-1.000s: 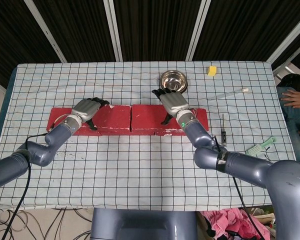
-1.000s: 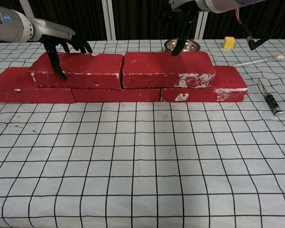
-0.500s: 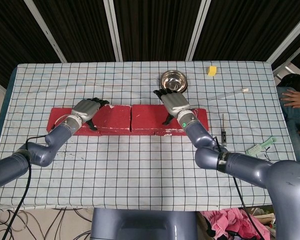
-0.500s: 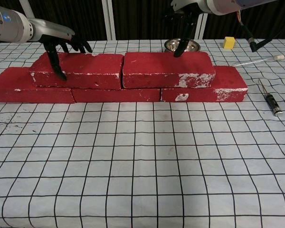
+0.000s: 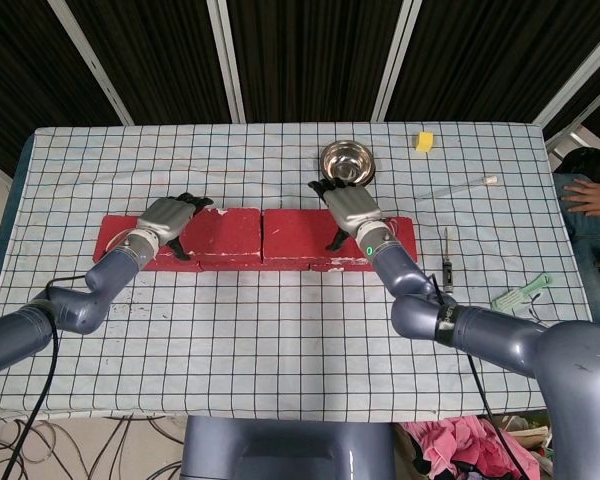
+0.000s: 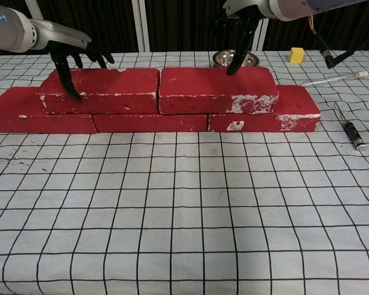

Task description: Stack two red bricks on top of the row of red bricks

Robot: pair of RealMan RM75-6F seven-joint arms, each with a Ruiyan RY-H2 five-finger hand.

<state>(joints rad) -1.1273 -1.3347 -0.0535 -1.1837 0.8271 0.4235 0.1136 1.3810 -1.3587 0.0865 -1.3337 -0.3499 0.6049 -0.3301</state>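
Both hands have stayed at about the same height since a second ago; two upper bricks [image 6: 157, 90] lie end to end on the red row [image 6: 150, 120]; left hand [image 5: 165, 216] and right hand [image 5: 348, 208] hover spread, empty; checked cloth [image 6: 184, 215] lies bare in front; steel bowl [image 5: 346, 161] behind, screwdriver [image 6: 350, 130] beside the row's right end.
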